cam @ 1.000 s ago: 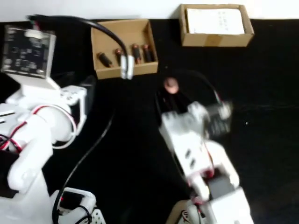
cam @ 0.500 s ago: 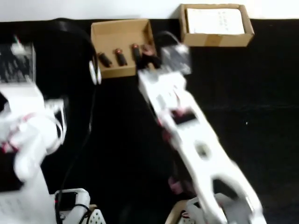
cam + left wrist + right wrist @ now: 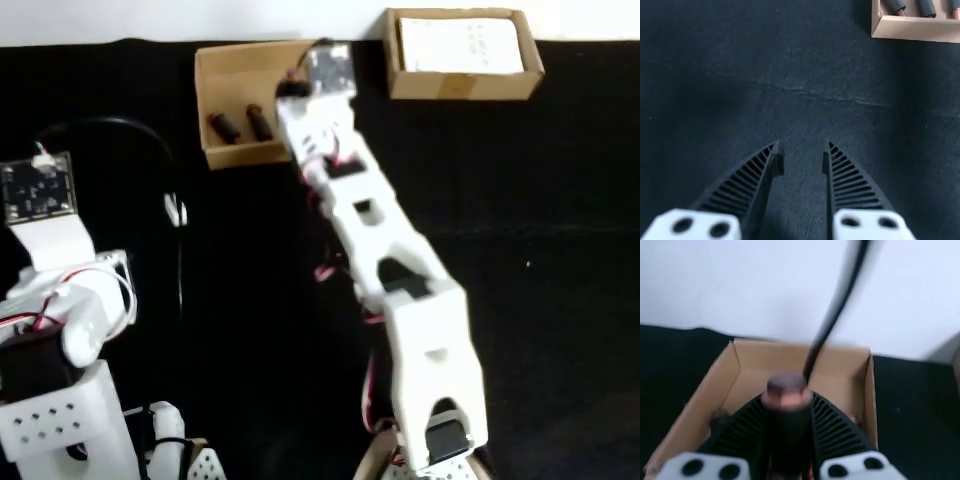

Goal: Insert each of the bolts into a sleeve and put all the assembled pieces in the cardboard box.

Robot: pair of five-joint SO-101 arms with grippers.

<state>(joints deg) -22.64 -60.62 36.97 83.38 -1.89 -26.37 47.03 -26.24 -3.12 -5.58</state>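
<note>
My right arm stretches across the table to the open cardboard box [image 3: 232, 62] at the back. In the right wrist view, my right gripper [image 3: 786, 412] is shut on an assembled piece [image 3: 786, 405], a copper bolt head above a dark sleeve, held over the cardboard box [image 3: 750, 362]. Two assembled pieces [image 3: 240, 125] lie in the box to the left of the arm. My left gripper [image 3: 801, 156] hangs open over bare black cloth at the left, nothing between its fingers; a corner of the cardboard box [image 3: 915, 30] with pieces shows ahead of it.
A second cardboard box [image 3: 462, 52] with a white sheet inside stands at the back right. A black cable [image 3: 150, 170] loops by the left arm. The black cloth in the middle and to the right is bare.
My right arm has swung from mid-table out to the cardboard box, carrying the assembled piece. The left arm has pulled back toward the left, away from the box.
</note>
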